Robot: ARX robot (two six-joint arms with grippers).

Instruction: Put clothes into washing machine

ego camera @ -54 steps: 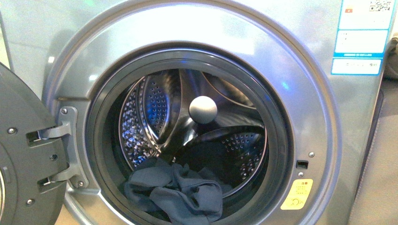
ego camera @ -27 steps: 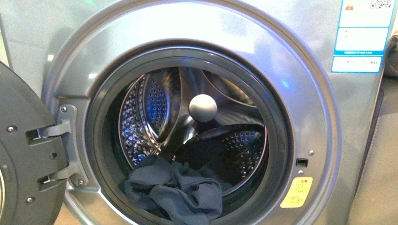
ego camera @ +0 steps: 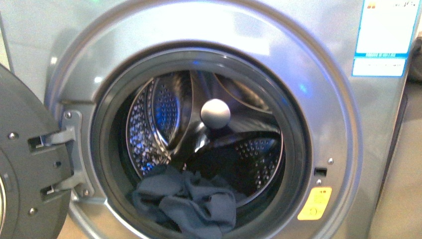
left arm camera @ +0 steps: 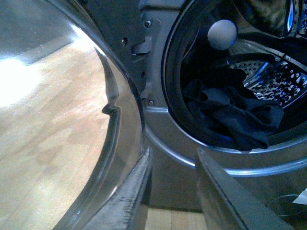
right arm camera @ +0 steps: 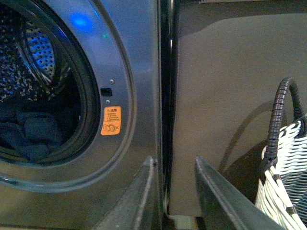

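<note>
Clothes [ego camera: 186,206] unmoved over last second — heaped at drum front, one fold draped on dark gasket [ego camera: 99,164] of washing machine [ego camera: 328,124]. View only drifts slightly. Left pincer [left arm camera: 172,191] and right pincer [right arm camera: 175,191] both apart, empty. Load looks in — door [ego camera: 25,164] open.

Slate-blue clothes [ego camera: 186,201] heaped in washing machine [ego camera: 328,124] drum.

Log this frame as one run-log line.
clothes: inside drum, bunched at lower front | washing machine: door open | left gripper: open, empty | right gripper: open, empty | basket: right of machine
</note>
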